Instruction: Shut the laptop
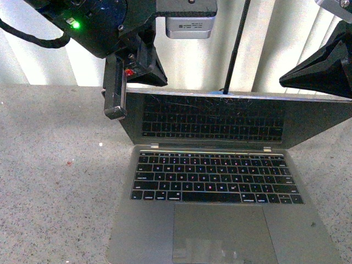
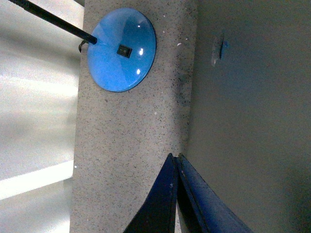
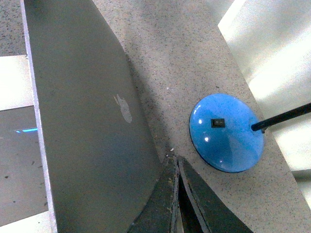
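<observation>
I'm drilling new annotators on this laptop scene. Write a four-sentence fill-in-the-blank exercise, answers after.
1. The laptop on the speckled table has its lid ___, not yet folded down.
2. Its dark screen mirrors the ___.
3. The round base behind the lid is coloured ___.
4. The left gripper and the right gripper each have their fingers pressed together, so both are ___.

Missing words: open; keyboard; blue; shut.
</observation>
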{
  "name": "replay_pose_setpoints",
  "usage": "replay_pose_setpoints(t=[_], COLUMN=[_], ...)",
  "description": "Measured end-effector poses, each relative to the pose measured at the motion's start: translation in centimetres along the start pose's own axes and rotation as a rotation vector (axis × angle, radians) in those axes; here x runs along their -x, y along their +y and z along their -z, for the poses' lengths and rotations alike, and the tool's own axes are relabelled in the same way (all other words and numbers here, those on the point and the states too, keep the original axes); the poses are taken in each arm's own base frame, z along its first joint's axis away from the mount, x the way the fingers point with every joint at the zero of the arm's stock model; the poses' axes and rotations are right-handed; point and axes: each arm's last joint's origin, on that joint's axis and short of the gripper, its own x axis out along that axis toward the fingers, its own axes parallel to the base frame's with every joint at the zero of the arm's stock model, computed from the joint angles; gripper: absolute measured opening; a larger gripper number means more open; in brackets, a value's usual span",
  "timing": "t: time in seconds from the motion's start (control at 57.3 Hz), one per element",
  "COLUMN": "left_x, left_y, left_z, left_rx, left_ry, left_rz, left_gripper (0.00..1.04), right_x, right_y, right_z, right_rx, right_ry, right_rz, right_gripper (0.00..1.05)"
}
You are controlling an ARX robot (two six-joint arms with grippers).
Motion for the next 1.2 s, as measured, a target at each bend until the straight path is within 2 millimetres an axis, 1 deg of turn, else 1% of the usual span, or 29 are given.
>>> replay_pose_setpoints(t=[0.436, 0.628, 1.099, 1.204], left_x=[0.3, -0.3, -1.0, -1.3], left_y=[-1.7, -3.0, -4.4, -5.0], left_z=[0.0, 0.6, 1.1, 1.2], left_rx=[-0.009, -0.006, -0.010, -0.010], left_ry=[-0.012, -0.008, -0.017, -0.023], left_rz=[0.014, 0.033, 0.036, 0.047], left_gripper=[0.04, 0.04, 0.04, 0.04], right_x=[-0.9, -1.3, -2.3, -2.8], right_y=[1.3, 2.0, 3.4, 4.1], right_z=[0.3, 0.6, 1.7, 2.2], right_rx=[-0.004, -0.005, -0.027, -0.041], right_ry=[0.005, 0.002, -0.007, -0.012], right_rz=[-0.025, -0.032, -0.041, -0.047], right_gripper=[0.03, 0.03, 0.03, 0.03])
